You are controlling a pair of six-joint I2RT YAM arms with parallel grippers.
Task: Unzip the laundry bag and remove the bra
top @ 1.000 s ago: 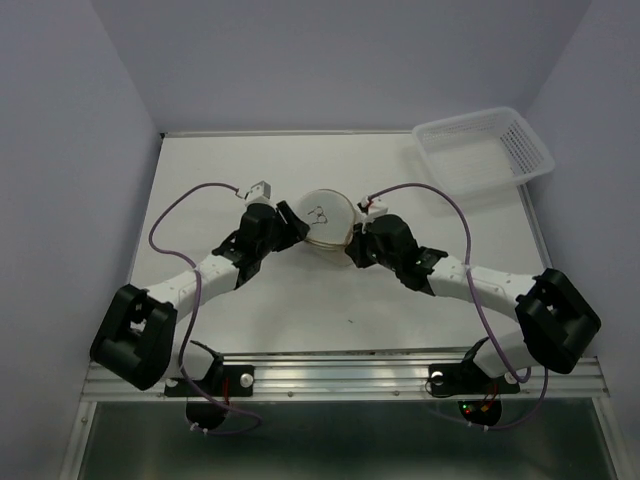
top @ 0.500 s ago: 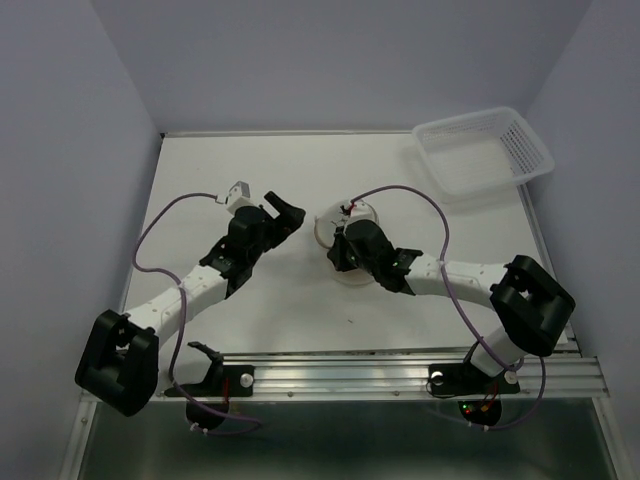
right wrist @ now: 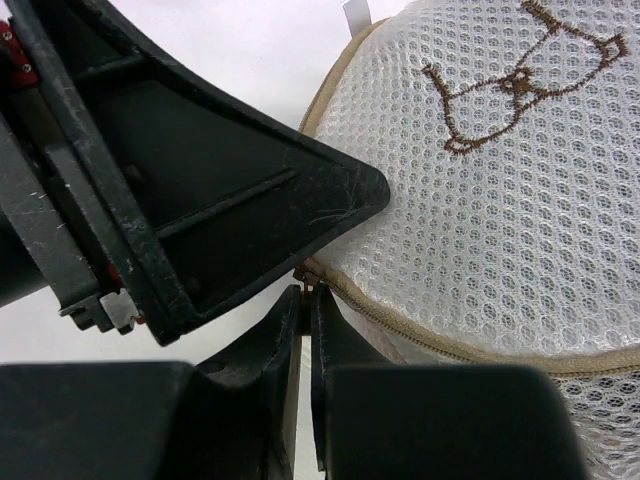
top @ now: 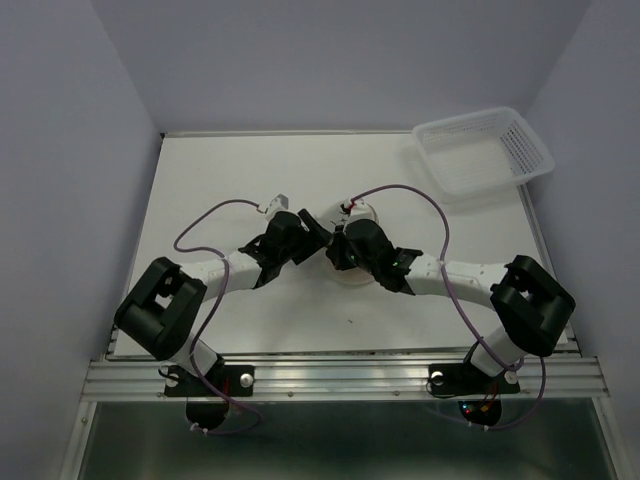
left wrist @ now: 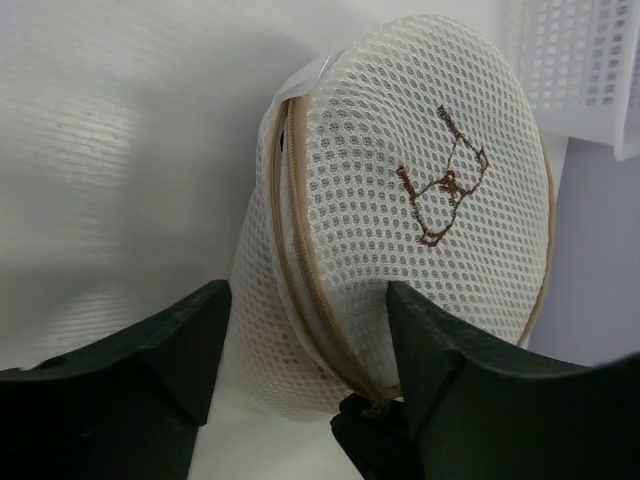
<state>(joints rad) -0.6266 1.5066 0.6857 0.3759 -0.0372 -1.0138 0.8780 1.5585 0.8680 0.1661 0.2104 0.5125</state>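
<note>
laundry bag (left wrist: 420,200) lies at the centre of the tabletop (top: 220,170), between the wide-spread jaws of the left gripper (left wrist: 305,300), while the right gripper (right wrist: 305,295) pinches its zip pull (right wrist: 303,270); unclamped, the bag may drag along unopened.

White plastic basket (top: 484,150) on table's (top: 220,180) far-right corner
</note>
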